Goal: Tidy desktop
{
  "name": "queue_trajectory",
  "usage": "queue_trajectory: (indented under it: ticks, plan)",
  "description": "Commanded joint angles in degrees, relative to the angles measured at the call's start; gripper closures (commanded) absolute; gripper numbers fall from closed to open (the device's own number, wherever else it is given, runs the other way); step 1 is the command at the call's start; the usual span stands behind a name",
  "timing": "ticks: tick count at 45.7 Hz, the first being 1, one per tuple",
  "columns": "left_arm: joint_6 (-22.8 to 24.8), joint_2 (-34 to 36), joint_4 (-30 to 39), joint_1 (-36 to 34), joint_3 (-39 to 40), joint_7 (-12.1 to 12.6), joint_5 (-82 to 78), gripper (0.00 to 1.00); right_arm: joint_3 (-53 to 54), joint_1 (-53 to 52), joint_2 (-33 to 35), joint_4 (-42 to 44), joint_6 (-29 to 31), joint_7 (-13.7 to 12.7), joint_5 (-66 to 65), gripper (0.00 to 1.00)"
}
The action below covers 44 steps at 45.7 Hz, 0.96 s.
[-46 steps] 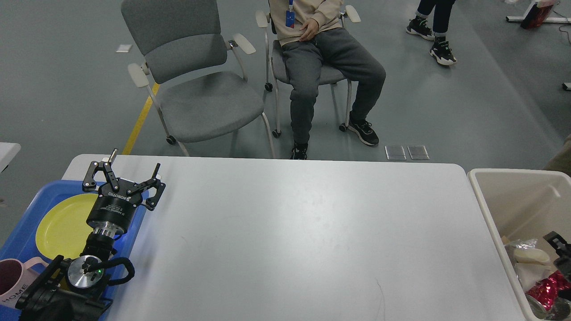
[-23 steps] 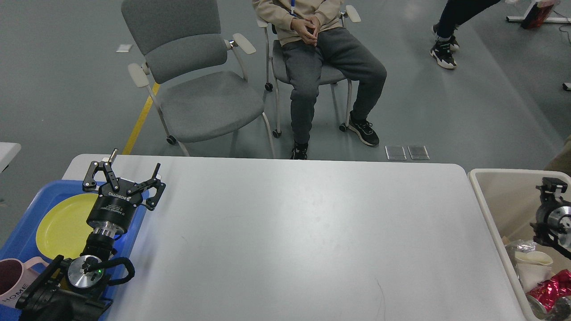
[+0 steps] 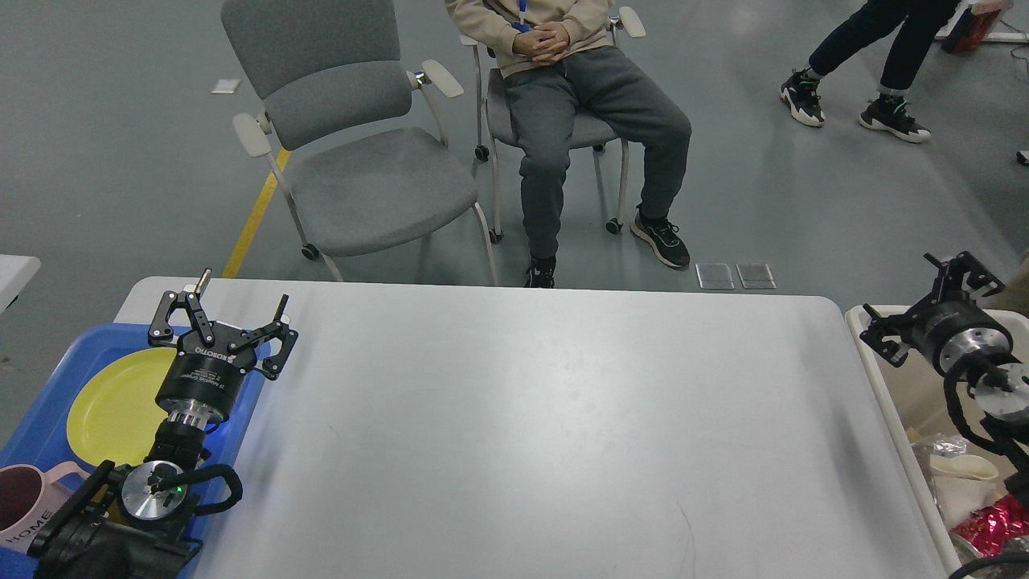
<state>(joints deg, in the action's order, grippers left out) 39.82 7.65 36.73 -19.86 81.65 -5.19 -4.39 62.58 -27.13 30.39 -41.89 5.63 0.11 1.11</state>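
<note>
The desktop (image 3: 522, 418) is a large white tabletop with rounded corners, and its surface is bare. My left gripper (image 3: 235, 301) is open and empty, above the table's far left corner, over the edge of the blue tray (image 3: 44, 406). My right gripper (image 3: 918, 294) is open and empty, held above the far left corner of the beige bin (image 3: 891, 402) at the table's right end.
The blue tray holds a yellow plate (image 3: 112, 406) and a pink mug (image 3: 20, 507). The bin holds a white cup (image 3: 961, 466) and a red foil wrapper (image 3: 987, 524). An empty grey chair (image 3: 362, 161) and a seated person (image 3: 579, 104) are beyond the table's far edge.
My right arm has risen out of the bin, and its gripper now shows open above the bin's far corner. My left arm has not moved. The person walking at the back moved right.
</note>
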Motion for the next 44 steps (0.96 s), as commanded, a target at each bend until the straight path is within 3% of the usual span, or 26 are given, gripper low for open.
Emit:
queue_trajectory:
  ticks: [1, 3, 12, 25, 44]
  plan:
    - [0.0, 0.0, 0.0, -0.1, 0.0, 0.0, 0.0, 0.04, 4.5, 3.4, -4.5, -1.4, 3.5, 5.6, -4.9, 0.0]
    - [0.1, 0.0, 0.0, 0.0, 0.0, 0.0, 0.0, 0.04, 6.5, 5.0, -6.0, -2.1, 5.0, 7.9, -7.3, 0.0]
    - [0.1, 0.0, 0.0, 0.0, 0.0, 0.0, 0.0, 0.04, 12.2, 10.1, -13.5, -3.6, 7.3, 13.7, -13.9, 0.0]
    - [0.1, 0.0, 0.0, 0.0, 0.0, 0.0, 0.0, 0.04, 13.4, 11.2, -14.0, -3.2, 7.2, 19.7, -15.2, 0.0]
    - [0.0, 0.0, 0.0, 0.0, 0.0, 0.0, 0.0, 0.04, 14.7, 12.6, -16.4, -6.5, 7.3, 20.0, -15.1, 0.0]
